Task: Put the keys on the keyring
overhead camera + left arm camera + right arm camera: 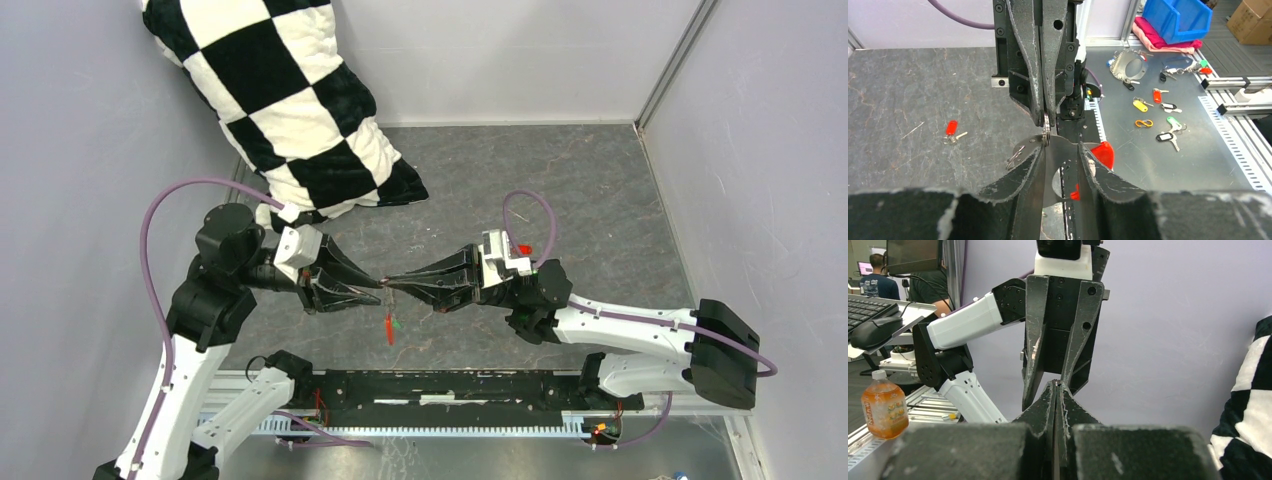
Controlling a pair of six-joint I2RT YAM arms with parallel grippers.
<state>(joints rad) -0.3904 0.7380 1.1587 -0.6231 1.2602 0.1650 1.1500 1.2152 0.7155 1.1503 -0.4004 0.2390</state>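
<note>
Above the dark worktop point(560, 190) the two arms meet tip to tip, apparently to thread in mid-air. The right pincer point(1046, 121) is pressed together on the keyring point(1046, 132), steadying it while its red tag point(389, 328) dangles. The left pincer point(377, 284) stands partly spread about a flat silver piece point(1055, 155); whether it grips cannot be told. The red-headed key point(951, 129) lies on the worktop.

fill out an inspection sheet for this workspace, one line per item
surface: dark grey table, veined
job's things: keyring held mid-air, red tag hanging; red-headed key lying on the table
clutter: checkered cushion at back left
grippers: right gripper shut on the keyring; left gripper jaws apart, grip unclear
cables: purple cable looping over each arm
surroundings: spare keys and blue bin beyond the table
</note>
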